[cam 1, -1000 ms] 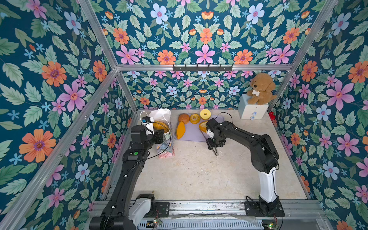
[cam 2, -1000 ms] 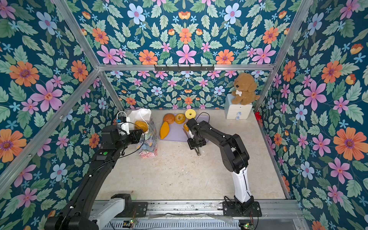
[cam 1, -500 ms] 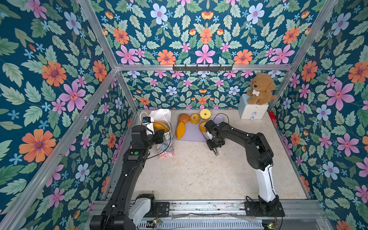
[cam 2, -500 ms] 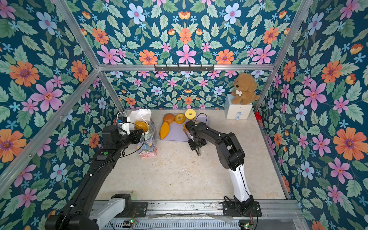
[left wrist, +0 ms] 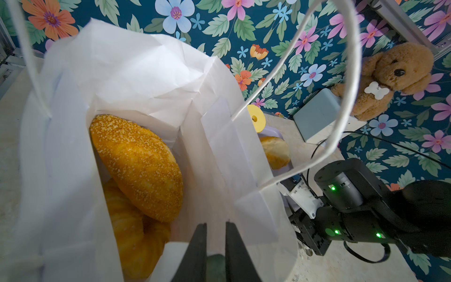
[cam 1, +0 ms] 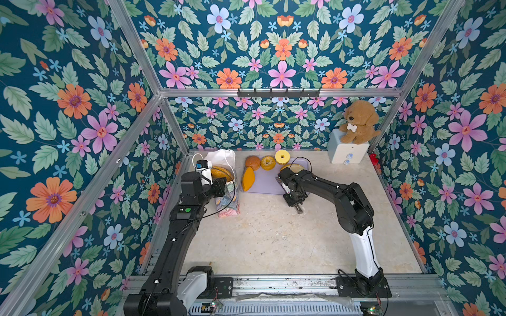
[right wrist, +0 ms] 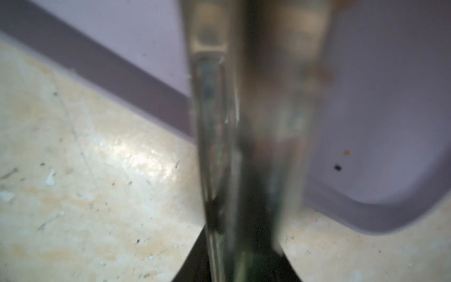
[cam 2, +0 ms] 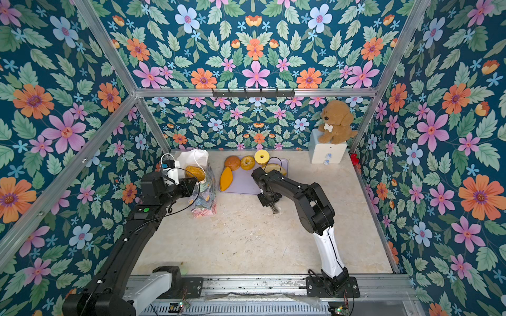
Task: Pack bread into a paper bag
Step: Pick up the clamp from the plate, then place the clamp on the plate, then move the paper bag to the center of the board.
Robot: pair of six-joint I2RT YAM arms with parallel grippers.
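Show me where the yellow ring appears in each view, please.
In a top view: yellow ring at the tray's far edge.
In a top view: same place.
Left wrist: just past the bag's rim.
Right wrist: not in it.
Shared landmark: the purple tray.

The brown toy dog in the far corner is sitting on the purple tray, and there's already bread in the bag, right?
Not quite. The toy dog sits on the pale blue-white drawer box, not on the purple tray; both top views show this. The rest holds: bread is already in the paper bag, as the left wrist view shows.
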